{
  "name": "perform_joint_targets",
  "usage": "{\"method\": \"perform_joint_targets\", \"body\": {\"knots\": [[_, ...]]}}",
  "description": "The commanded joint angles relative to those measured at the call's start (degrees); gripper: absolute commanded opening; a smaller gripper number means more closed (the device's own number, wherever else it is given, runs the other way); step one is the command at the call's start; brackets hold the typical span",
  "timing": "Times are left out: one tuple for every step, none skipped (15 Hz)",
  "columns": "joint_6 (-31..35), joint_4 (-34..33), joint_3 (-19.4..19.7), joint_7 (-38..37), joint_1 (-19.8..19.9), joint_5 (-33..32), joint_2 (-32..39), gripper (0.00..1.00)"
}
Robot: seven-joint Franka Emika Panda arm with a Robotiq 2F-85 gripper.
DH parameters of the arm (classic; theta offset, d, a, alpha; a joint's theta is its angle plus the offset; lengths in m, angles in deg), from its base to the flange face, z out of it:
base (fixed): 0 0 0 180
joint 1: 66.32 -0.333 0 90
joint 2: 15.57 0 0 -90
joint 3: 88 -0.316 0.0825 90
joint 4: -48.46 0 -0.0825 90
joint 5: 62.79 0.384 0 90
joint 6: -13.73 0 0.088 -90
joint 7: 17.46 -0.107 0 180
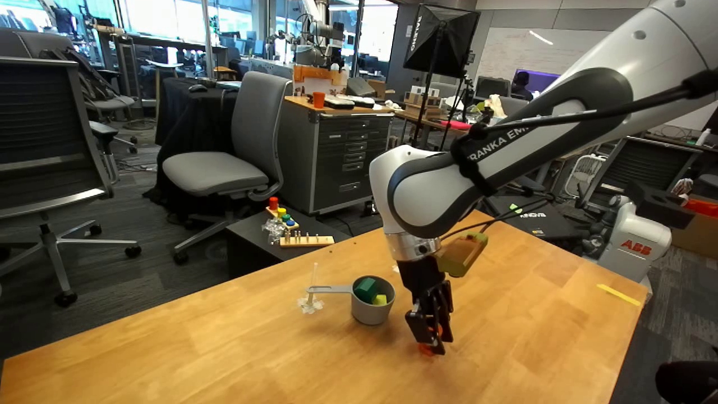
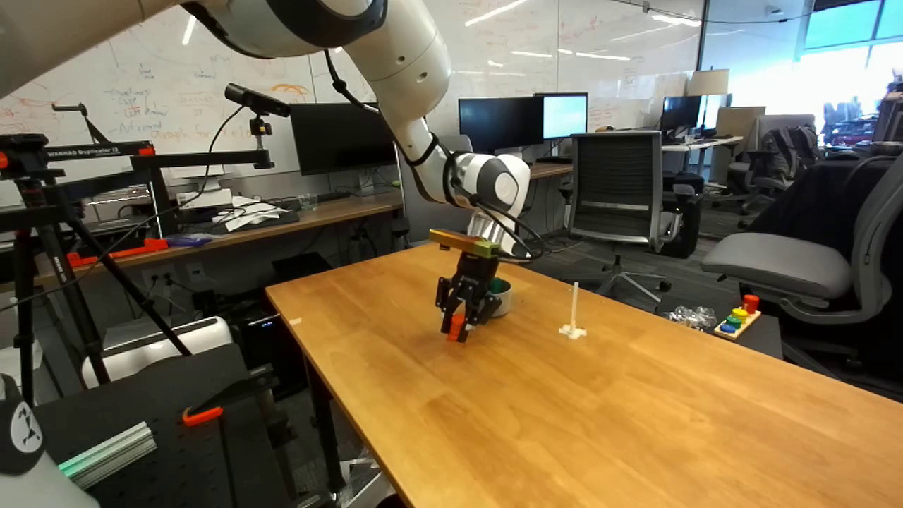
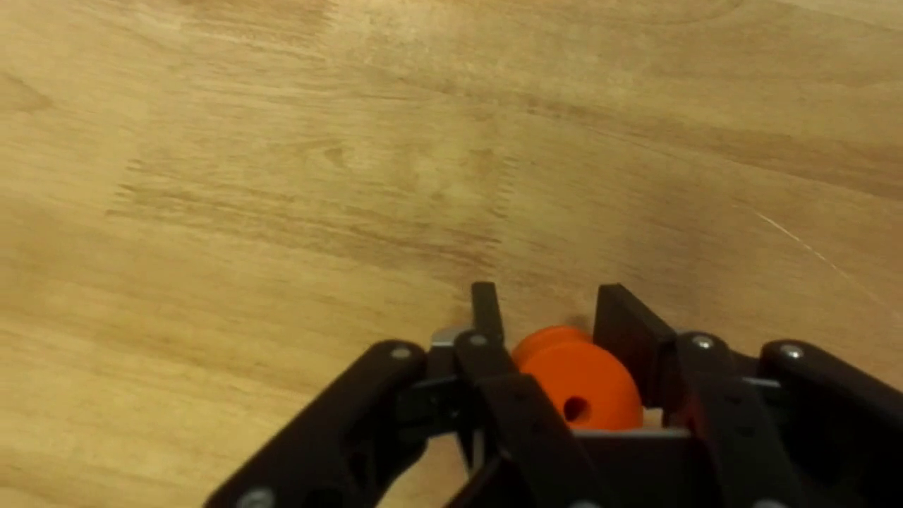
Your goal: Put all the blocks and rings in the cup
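One round orange toy piece (image 3: pixel 596 384) is sitting between the tips of the black gripper (image 3: pixel 549 314), which is closing on it, low by the wooden table (image 1: pixel 224 336). Farther off, a round grey cup (image 1: pixel 370 314) is holding a green block (image 1: pixel 366 289) and a yellow piece (image 1: pixel 381 300).

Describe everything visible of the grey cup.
The cup is grey, round and open-topped, in metal or plastic, hard to tell, with a thin, pale handle jutting sideways. It stands upright on the table, holding a green block and a yellow block. Whether the handle's far end touches the pale stick is unclear.
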Motion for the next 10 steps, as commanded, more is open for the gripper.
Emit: {"method": "perform_joint_targets", "body": {"knots": [[1.43,0.01,-0.02,1.35,0.28,-1.67,-0.14,0.11],[1.73,0.25,0.03,1.57,0.51,-1.66,-0.31,0.07],[1.86,0.29,0.07,1.74,0.72,-1.58,-0.36,0.04],[1.96,0.27,0.23,1.64,0.80,-1.61,-0.37,0.02],[2.01,0.34,0.28,1.65,0.94,-1.58,-0.48,0.00],[2.06,0.41,0.40,1.63,1.06,-1.66,-0.67,0.03],[2.14,0.45,0.48,1.63,1.20,-1.66,-0.79,0.02],[2.01,0.38,0.50,1.74,1.36,-1.64,-0.82,0.03],[2.08,0.42,0.52,1.74,1.48,-1.59,-0.87,0.06],[1.89,0.39,0.48,1.75,1.61,-1.49,-0.85,0.05]]}}
